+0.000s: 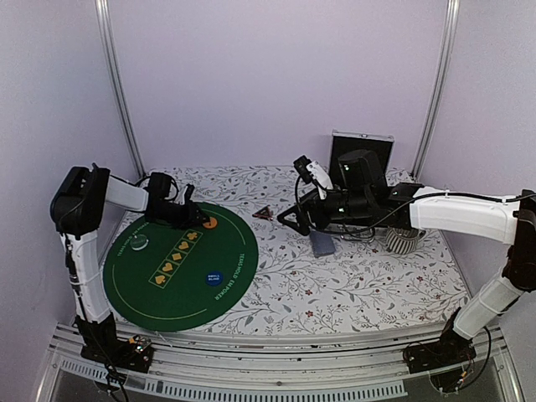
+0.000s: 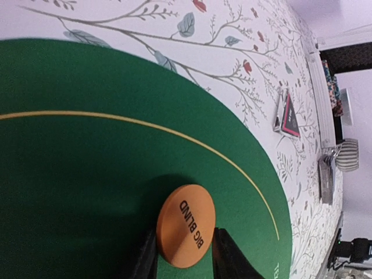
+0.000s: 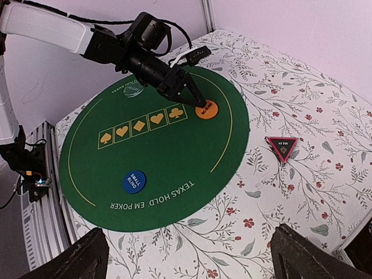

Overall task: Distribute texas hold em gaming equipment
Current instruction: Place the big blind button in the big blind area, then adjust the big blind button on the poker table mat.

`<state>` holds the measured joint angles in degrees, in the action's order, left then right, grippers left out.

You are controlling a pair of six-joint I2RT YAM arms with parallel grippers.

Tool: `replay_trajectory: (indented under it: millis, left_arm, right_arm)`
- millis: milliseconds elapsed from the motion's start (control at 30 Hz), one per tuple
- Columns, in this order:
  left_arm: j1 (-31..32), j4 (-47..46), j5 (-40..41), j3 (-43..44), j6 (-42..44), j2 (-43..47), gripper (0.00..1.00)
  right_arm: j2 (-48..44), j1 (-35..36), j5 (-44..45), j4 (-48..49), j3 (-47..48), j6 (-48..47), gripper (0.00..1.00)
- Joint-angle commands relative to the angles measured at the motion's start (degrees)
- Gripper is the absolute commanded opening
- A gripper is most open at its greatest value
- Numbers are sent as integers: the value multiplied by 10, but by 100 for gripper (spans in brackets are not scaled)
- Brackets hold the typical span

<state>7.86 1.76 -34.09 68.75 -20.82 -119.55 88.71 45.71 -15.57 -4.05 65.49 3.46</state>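
Observation:
An orange "BIG BLIND" disc (image 2: 186, 225) rests on the round green poker mat (image 1: 167, 293) near its far edge. My left gripper (image 2: 186, 243) is low over it, with one finger on each side of the disc and the jaws slightly apart. A blue "SMALL BLIND" disc (image 3: 133, 181) lies on the mat's near right part. The dark red-edged triangular marker (image 3: 281, 147) lies on the floral cloth to the right of the mat. My right gripper (image 3: 197, 261) hovers wide open and empty above the cloth. A grey-blue card deck (image 1: 322, 244) lies under the right arm.
A silver-and-black case (image 1: 362, 151) stands open at the back wall. A ribbed cup (image 1: 404, 240) sits under the right forearm. A pale round piece (image 1: 138, 243) lies on the mat's left side. Lilac walls enclose the table on three sides.

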Motion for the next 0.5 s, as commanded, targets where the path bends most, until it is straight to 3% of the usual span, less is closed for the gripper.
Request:
replay_trajectory:
  millis: [0, 167, 467]
  left_arm:
    - [-6, 21, 41, 13, 16, 3, 38]
    - [-5, 33, 82, 17, 31, 24, 51]
    - [14, 39, 144, -15, 46, 120, 53]
  right_arm:
    - [3, 0, -1, -11, 10, 4, 99]
    - [-1, 0, 16, -21, 11, 6, 99]
    - [-31, 0, 78, -44, 10, 23, 99]
